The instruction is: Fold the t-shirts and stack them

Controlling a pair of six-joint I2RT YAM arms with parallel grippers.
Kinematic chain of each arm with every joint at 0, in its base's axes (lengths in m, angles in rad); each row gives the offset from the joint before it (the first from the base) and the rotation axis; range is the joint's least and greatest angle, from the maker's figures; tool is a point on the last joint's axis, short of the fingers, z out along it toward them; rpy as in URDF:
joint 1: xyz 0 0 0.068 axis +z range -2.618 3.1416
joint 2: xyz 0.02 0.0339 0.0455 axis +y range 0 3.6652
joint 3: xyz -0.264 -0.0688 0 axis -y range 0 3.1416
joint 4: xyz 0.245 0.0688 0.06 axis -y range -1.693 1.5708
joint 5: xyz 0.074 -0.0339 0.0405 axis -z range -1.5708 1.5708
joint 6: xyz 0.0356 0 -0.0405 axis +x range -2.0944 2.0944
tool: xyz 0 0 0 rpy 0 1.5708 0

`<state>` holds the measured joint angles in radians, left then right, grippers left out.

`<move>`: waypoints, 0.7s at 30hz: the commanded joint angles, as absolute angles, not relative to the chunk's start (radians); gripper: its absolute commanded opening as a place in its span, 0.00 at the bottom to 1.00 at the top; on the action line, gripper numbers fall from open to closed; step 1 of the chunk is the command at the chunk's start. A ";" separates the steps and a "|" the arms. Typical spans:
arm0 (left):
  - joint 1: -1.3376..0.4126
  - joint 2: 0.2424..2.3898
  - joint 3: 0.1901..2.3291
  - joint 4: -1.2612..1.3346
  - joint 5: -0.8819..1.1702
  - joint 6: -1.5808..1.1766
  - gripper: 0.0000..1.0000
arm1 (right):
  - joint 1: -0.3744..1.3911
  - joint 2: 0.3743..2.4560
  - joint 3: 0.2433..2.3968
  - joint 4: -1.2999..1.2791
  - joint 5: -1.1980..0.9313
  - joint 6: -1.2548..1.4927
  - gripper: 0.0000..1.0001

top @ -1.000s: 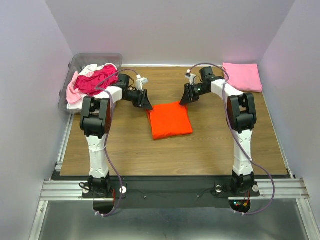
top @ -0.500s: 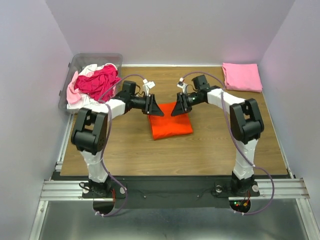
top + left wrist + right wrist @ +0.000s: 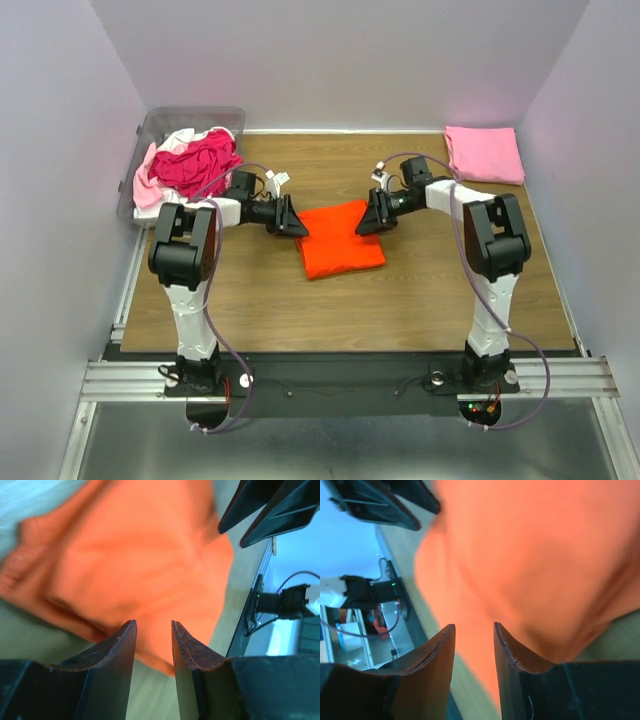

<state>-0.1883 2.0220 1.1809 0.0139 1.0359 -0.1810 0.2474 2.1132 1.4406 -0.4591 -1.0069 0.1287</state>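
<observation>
Now the folded orange t-shirt point(image 3: 340, 240) lies flat on the tabletop point(image 3: 400, 300), roughly square. The left pincer point(image 3: 297, 227) sits at its far-left corner and the right pincer point(image 3: 366, 224) at its far-right. Both have jaws spread, pinching nothing — the cloth lies just ahead of each, equally near.

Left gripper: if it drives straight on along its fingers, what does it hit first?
The folded orange t-shirt: its near edge lies right ahead of the left gripper, whose fingers are open. Height is unclear, so it may skim over the cloth.
</observation>
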 commanded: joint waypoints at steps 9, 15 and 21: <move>-0.440 1.689 0.979 0.192 1.094 -0.273 0.33 | 0.327 1.905 1.236 -0.425 -1.085 0.186 0.32; -0.453 1.908 0.911 0.229 0.987 -0.303 0.27 | 0.327 2.060 1.238 -0.393 -0.967 0.175 0.29; -0.316 2.042 0.953 0.086 0.919 -0.168 0.28 | 0.282 2.118 1.184 -0.397 -0.899 0.129 0.28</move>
